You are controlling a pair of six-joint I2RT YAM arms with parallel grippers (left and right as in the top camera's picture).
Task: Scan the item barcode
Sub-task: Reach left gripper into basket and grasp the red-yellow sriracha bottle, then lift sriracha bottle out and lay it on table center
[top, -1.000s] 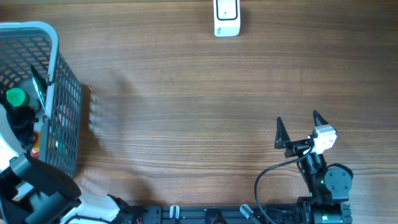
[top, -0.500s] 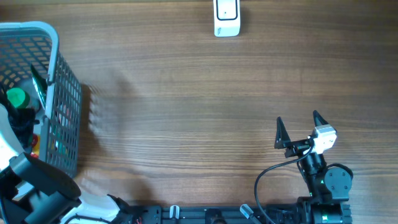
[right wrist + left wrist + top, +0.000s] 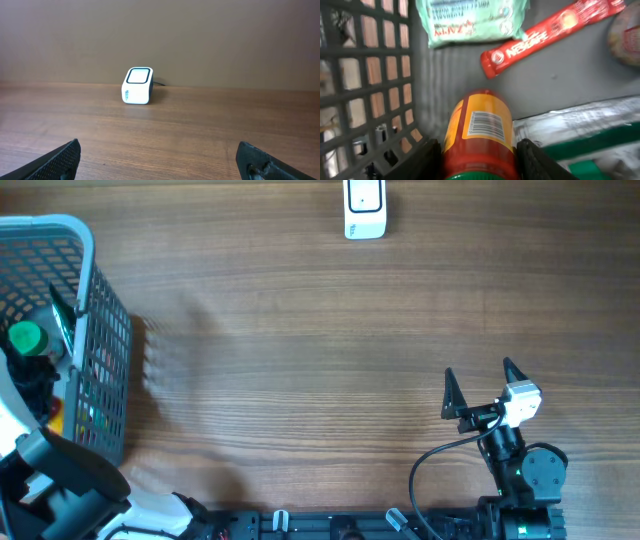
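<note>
Straddling bottle, left tool near basket wall

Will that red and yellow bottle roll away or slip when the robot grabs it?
The bottle is round and seems to stand upright in the basket, so it could probably tip, not roll, if nudged. Its glossy label looks smooth, so it might slip in the fingers. It looks stiff, not squishy.

matt wood-grain table, plastic mesh basket, glossy labelled bottle.
</note>
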